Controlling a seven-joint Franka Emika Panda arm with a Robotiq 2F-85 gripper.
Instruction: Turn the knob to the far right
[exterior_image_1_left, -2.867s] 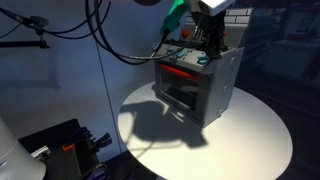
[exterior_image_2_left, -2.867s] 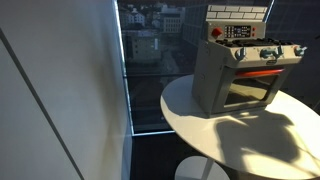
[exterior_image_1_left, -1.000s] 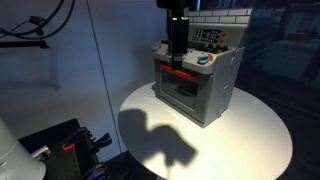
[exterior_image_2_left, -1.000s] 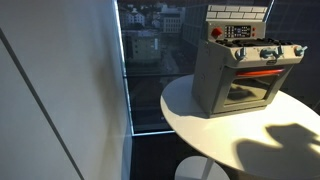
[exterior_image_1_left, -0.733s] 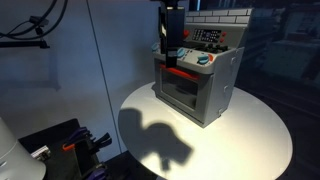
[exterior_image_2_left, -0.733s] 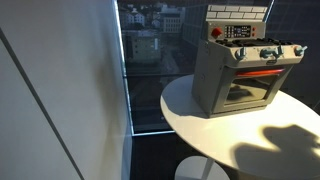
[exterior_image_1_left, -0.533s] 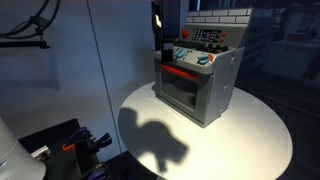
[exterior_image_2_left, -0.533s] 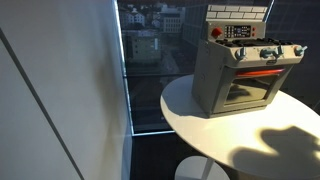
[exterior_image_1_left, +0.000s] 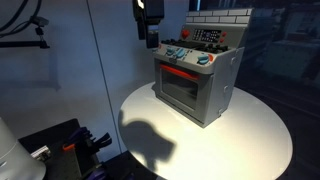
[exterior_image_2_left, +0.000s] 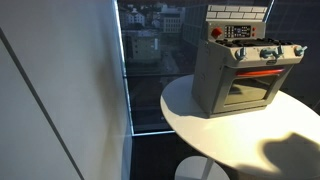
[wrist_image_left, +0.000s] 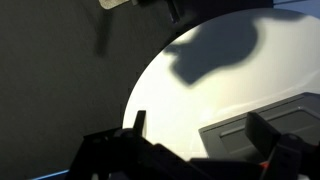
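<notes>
A silver toy stove stands on a round white table, toward its 11 o'clock edge in an exterior view. A red strip runs above the oven door (which is shut). A dark shadow lies on the tabletop at 8 o'clock. Black equipment sits lower, at the frame's 8 o'clock. City buildings show through a window at 12 o'clock.

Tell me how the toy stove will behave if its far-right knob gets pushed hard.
The toy stove looks like a hollow, boxy shell, so it is probably light and stiff. It sits on the smooth round table, so a hard push on the knob may slide it rather than tip it; its base looks broad.
</notes>
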